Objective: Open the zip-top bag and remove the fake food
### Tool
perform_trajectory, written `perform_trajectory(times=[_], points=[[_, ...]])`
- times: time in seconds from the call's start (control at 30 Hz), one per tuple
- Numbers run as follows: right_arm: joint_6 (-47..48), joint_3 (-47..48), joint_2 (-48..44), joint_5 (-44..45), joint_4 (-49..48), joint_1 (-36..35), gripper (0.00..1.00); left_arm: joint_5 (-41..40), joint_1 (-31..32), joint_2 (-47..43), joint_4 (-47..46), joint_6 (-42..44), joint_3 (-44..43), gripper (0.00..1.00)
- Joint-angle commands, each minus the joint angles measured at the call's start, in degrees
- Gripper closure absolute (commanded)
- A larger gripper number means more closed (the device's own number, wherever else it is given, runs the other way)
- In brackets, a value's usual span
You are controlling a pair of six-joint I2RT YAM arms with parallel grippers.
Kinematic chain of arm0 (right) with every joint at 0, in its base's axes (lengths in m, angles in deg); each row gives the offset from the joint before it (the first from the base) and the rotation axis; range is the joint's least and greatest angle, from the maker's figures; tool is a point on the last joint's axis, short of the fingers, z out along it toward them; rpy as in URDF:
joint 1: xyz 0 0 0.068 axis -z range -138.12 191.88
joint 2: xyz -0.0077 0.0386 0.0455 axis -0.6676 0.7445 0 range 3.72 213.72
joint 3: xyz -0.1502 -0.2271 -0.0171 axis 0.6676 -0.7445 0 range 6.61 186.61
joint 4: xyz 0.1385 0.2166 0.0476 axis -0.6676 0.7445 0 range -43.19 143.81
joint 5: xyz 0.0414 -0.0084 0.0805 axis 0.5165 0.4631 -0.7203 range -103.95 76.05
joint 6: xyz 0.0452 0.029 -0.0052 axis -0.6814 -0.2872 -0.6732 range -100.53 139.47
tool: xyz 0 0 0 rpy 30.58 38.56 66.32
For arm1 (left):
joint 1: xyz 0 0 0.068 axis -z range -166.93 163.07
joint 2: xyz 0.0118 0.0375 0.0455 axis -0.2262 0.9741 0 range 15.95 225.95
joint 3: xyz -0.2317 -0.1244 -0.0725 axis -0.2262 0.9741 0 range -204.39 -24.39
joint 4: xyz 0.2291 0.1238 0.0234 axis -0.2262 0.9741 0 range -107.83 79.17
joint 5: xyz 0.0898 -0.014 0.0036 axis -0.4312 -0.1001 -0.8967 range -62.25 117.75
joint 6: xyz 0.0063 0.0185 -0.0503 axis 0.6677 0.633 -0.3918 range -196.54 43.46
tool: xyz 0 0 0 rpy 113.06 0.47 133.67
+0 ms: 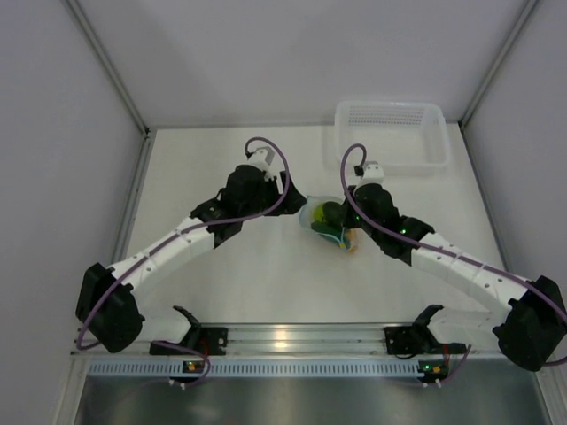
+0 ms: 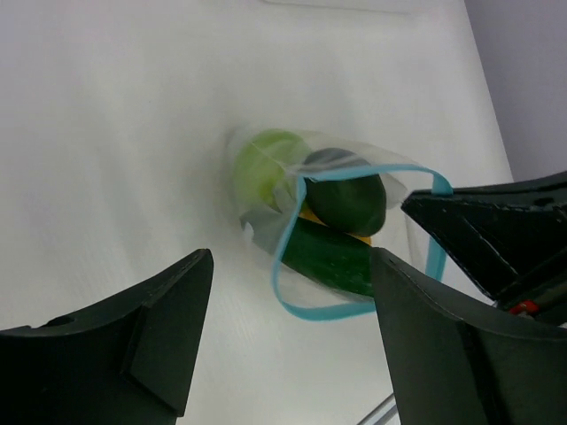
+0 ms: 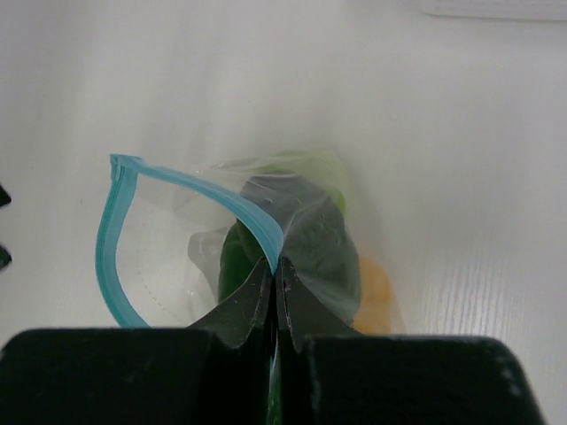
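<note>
Top view: bag [image 1: 324,221] sits mid-counter [image 1: 248,283] between both arms, food [image 1: 330,215] inside.
Left wrist view: left pincer [image 2: 288,266] gapes, empty; bag mouth open at centre frame, cucumber [image 2: 328,258] nearest.
Right wrist view: right pincer [image 3: 275,270] clamped shut on the blue zip strip [image 3: 113,257], lower centre.
You'd best pin that lip firm, then go in low with the left for the cucumber.

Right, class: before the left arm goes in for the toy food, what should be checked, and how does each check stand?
1. zip-top bag mouth open: ok, its blue strip forms a loop.
2. right gripper shut on the strip: ok.
3. left gripper open, facing the mouth: ok.
4. cucumber nearest the mouth: ok.
5. orange fruit free to grab: cannot tell, mostly hidden.
</note>
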Motion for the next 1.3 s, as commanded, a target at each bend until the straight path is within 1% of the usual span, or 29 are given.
perform_trajectory(times=[0.0, 0.03, 0.07, 0.17, 0.4, 0.5, 0.53, 0.57, 0.7, 0.73, 0.77, 0.8, 0.83, 0.87, 0.9, 1.03, 1.07, 1.13, 1.2, 1.27], points=[[-5.1, 0.1, 0.1, 6.1, -7.1, -1.2, 1.0, -13.7, 6.5, -2.9, 1.6, -7.7, -1.0, 0.23], [-5.4, 0.0, 0.1, 7.0, -7.5, -1.2, 1.0, -16.1, 8.8, -3.1, 1.6, -8.5, -0.7, 0.23], [-5.7, -0.2, 0.1, 7.4, -7.7, -1.2, 1.0, -19.5, 9.8, -3.3, 1.7, -9.2, -0.3, 0.22], [-6.8, -1.6, -0.7, 8.1, -9.4, -1.2, 1.0, -21.1, 11.2, -0.7, 1.6, -10.1, 0.7, 0.2], [-9.0, -4.0, -1.7, 9.8, -11.5, -1.2, 1.0, -16.0, 11.2, 7.8, 1.2, -15.4, 0.4, 0.23], [-9.0, -4.3, -1.5, 10.0, -11.5, -1.2, 1.0, -14.9, 11.2, 8.9, -1.2, -16.4, 1.6, 0.25], [-9.1, -4.5, -1.5, 10.0, -11.5, -1.2, 1.0, -15.1, 11.2, 9.3, -3.3, -16.4, 1.8, 0.25], [-9.2, -5.1, -1.6, 9.6, -13.1, -1.2, 1.0, -15.6, 11.2, 9.5, -4.0, -16.4, 2.5, 0.25], [-9.9, -6.3, -2.3, 8.9, -14.8, -1.2, 1.0, -16.9, 11.1, 10.4, -5.5, -16.3, 2.1, 0.37], [-9.8, -6.5, -2.4, 8.7, -15.0, -1.2, 1.0, -18.0, 11.1, 10.7, -5.7, -16.0, 2.0, 0.46], [-9.8, -6.9, -2.7, 8.3, -15.2, -1.0, 1.0, -18.6, 11.1, 11.7, -5.9, -15.7, 1.9, 0.52], [-9.1, -6.9, -2.6, 8.1, -15.1, -0.9, 1.0, -19.2, 10.9, 12.1, -5.9, -15.1, 1.5, 0.71], [-8.7, -6.8, -2.5, 7.6, -14.5, -0.7, 1.0, -19.3, 9.9, 12.6, -5.9, -15.0, 1.4, 0.81], [-8.4, -6.6, -2.4, 7.5, -13.9, 0.1, 1.0, -19.2, 9.2, 13.3, -5.7, -14.9, 1.3, 0.88], [-7.9, -6.7, -2.4, 7.3, -13.3, 0.7, 1.0, -19.2, 8.3, 13.2, -5.6, -14.5, 1.7, 1.0], [-7.5, -9.7, -4.2, 2.4, -13.9, 5.9, 1.0, -20.4, 3.3, 10.4, -4.5, -12.5, 3.3, 1.0], [-7.4, -10.5, -4.6, 2.0, -13.6, 7.5, 1.0, -20.7, 2.8, 9.9, -3.7, -11.3, 2.9, 1.0], [-6.9, -11.3, -4.5, 1.7, -13.1, 9.4, 1.0, -24.1, 2.0, 8.9, 1.0, -7.2, -0.1, 1.0], [-7.0, -11.8, -4.3, 0.9, -13.2, 10.4, 1.0, -27.4, 2.0, 7.2, 4.1, -3.8, -1.5, 1.0], [-7.4, -12.3, -3.6, -0.4, -14.0, 11.4, 1.0, -28.8, 2.0, 5.9, 5.5, -0.3, -3.2, 1.0]])
